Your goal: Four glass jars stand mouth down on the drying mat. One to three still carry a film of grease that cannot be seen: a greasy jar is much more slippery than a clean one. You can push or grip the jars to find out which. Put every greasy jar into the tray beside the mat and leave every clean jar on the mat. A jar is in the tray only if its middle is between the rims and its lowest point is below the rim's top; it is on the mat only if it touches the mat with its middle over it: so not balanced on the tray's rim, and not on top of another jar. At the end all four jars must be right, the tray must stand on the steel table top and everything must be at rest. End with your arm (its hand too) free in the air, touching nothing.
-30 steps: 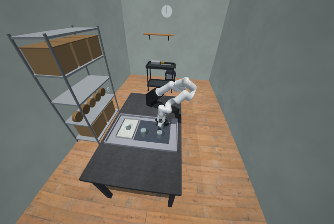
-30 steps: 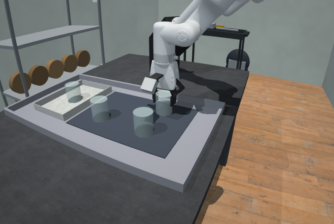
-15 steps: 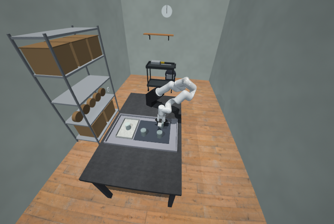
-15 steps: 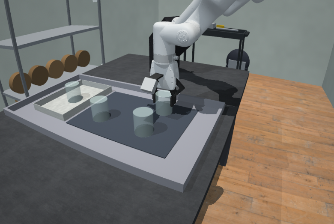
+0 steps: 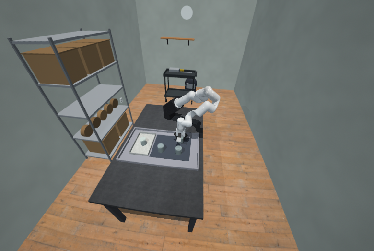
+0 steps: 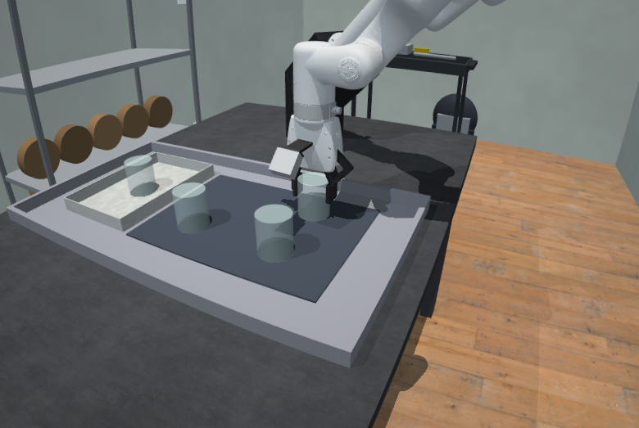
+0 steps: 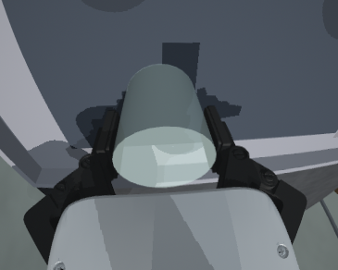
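A glass jar (image 6: 314, 212) (image 7: 161, 162) stands mouth down at the back right of the dark drying mat (image 6: 232, 252) (image 5: 169, 154). My gripper (image 6: 313, 195) (image 7: 162, 121) is shut on it, one finger against each side; the jar's base is at mat level. A second jar (image 6: 274, 234) (image 5: 178, 150) stands at the mat's front right. A third jar (image 6: 191, 209) (image 5: 160, 148) stands on the mat's left part, near the tray. A fourth jar (image 6: 140, 175) (image 5: 143, 142) stands upright inside the pale tray (image 6: 97, 213). Grease cannot be seen on any jar.
The tray stands left of the mat on the steel table top (image 6: 232, 296) (image 5: 151, 161), which has a raised edge. A shelf rack (image 5: 90, 99) with boxes stands to the left. A black cart (image 5: 180, 74) is behind the arm's base.
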`<state>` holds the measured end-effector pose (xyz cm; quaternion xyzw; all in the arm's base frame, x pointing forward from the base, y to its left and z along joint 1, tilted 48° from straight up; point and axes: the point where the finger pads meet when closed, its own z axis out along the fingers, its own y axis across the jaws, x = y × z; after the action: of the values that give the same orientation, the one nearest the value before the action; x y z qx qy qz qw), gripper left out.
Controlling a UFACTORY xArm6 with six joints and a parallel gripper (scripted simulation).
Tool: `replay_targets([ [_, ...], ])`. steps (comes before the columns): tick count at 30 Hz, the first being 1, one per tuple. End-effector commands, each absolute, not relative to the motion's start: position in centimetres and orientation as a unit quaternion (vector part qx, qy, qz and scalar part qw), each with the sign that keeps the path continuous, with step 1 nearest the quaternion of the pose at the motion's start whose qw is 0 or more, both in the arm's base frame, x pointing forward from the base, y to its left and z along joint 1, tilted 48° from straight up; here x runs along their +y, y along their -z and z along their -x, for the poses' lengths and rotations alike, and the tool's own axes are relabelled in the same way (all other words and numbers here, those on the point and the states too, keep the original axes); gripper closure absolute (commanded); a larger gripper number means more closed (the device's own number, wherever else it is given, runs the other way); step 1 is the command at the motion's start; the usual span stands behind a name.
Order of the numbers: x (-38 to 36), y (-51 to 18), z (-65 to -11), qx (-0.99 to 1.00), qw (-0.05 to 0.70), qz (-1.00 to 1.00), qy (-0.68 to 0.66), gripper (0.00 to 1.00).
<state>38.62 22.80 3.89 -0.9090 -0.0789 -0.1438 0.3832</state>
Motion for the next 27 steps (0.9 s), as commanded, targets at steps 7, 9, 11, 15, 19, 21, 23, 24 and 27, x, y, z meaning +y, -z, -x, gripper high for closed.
replay_targets([
  [7, 22.8, -3.9, -38.7, -0.079, 0.383, 0.909, 0.145, 1.0],
  [9, 22.8, -3.9, -38.7, -0.079, 0.383, 0.909, 0.145, 1.0],
  [11, 22.8, -3.9, -38.7, -0.079, 0.383, 0.909, 0.145, 1.0],
  [15, 22.8, -3.9, -38.7, -0.079, 0.383, 0.909, 0.145, 1.0],
  [19, 22.2, -4.5, -38.5, -0.079, 0.383, 0.909, 0.145, 1.0],
  [21, 21.8, -4.8, -38.4, -0.079, 0.383, 0.909, 0.145, 1.0],
  [23, 21.4, -5.2, -38.3, -0.079, 0.383, 0.909, 0.145, 1.0],
  [24, 21.3, -5.3, -38.2, -0.079, 0.383, 0.909, 0.145, 1.0],
  [27, 20.7, -5.9, -38.1, -0.079, 0.383, 0.909, 0.145, 1.0],
])
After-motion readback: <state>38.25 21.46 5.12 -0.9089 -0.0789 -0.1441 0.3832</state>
